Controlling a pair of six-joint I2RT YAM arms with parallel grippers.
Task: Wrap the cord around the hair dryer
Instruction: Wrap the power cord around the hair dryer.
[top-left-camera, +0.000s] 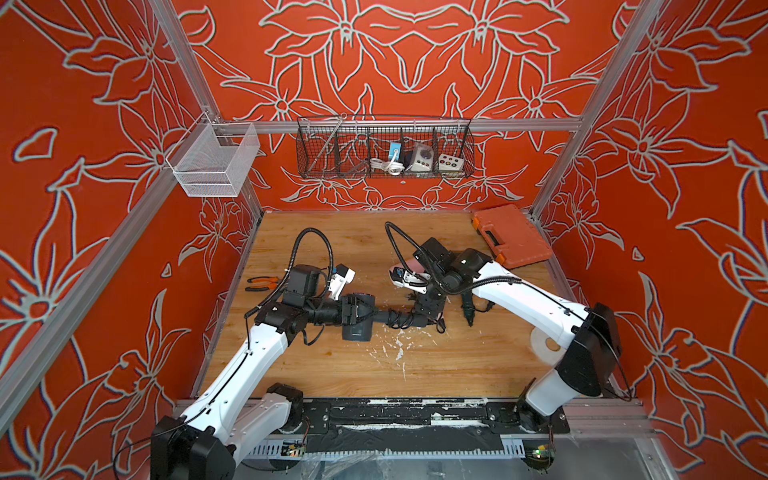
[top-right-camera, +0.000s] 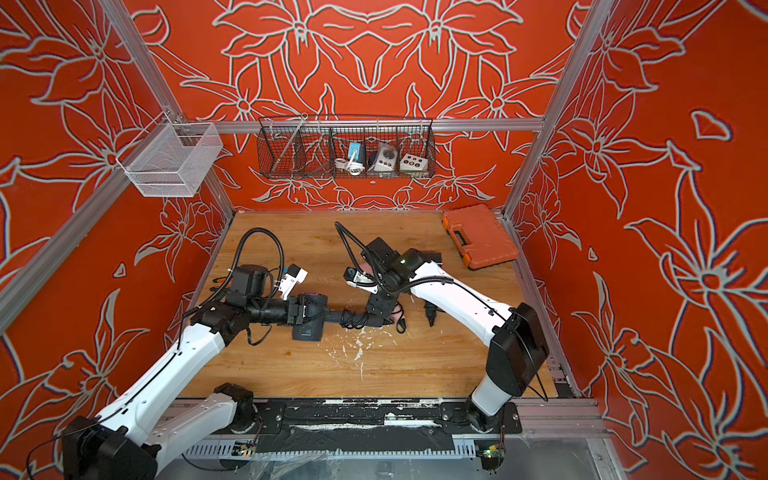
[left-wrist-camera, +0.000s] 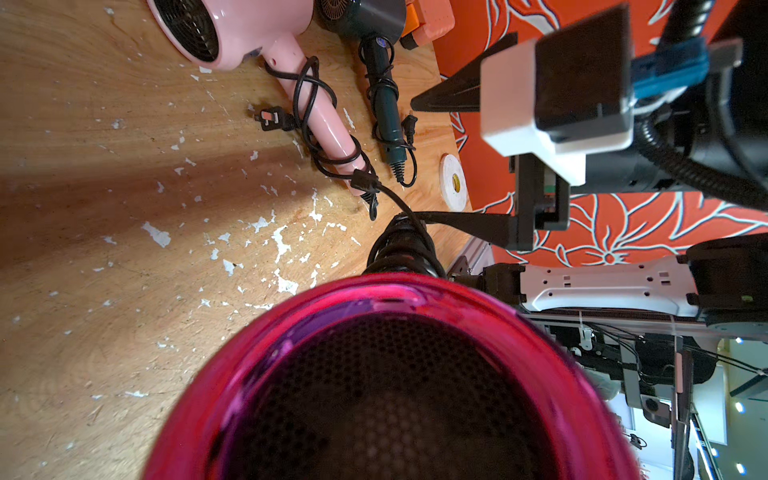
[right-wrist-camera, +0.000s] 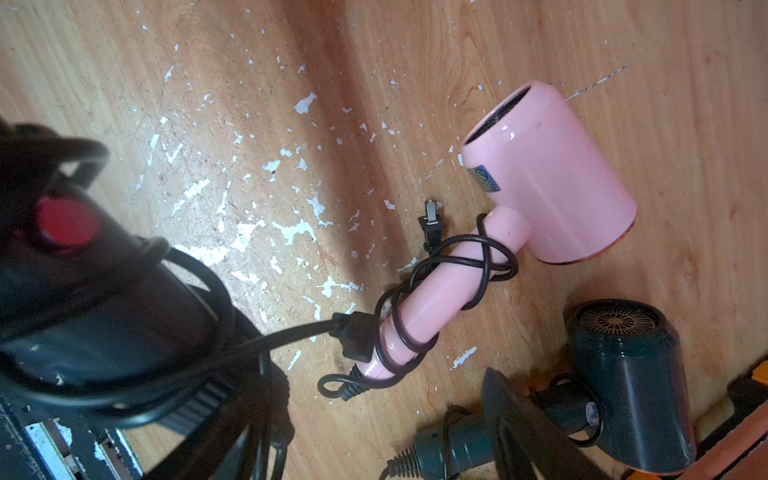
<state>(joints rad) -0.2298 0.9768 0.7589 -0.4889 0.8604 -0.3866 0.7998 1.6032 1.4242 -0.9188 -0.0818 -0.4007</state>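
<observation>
Hair dryer we care about is the black one with the shiny magenta rim (top-left-camera: 357, 330), stretched sideways mid-way across the scuffed wooden plank surface (top-left-camera: 415, 374); it's not resting there but held well clear. Two other dryers lie beyond it, a pale pink plastic one (right-wrist-camera: 548, 174) and a dark green one (right-wrist-camera: 631, 374), each with its own cord looped on.

Left gripper (top-left-camera: 353, 309) is clamped across the black dryer's barrel, basically a vise. Right gripper (left-wrist-camera: 415, 160) hangs by the far end of the handle (top-left-camera: 380, 318), fingers (left-wrist-camera: 465, 218) spread wide with nothing between them, one fingertip right at the handle's tip.

The black cord (right-wrist-camera: 291, 332) sits mostly coiled round that handle, several turns by the look of it. What's left is a short tail running to its chunky black plug (right-wrist-camera: 355, 336), which lies against the butt of the pink dryer's handle, touching the pink one's cord loops.

So imo the step now is that last bit. I'd pinch the tail just behind the plug and make sure only the black dryer's cord gets caught, or the pink dryer comes along for the ride. Keep light tension bringing it round so the existing coils don't spring loose, hold the barrel firm, then tuck the plug under a turn.
</observation>
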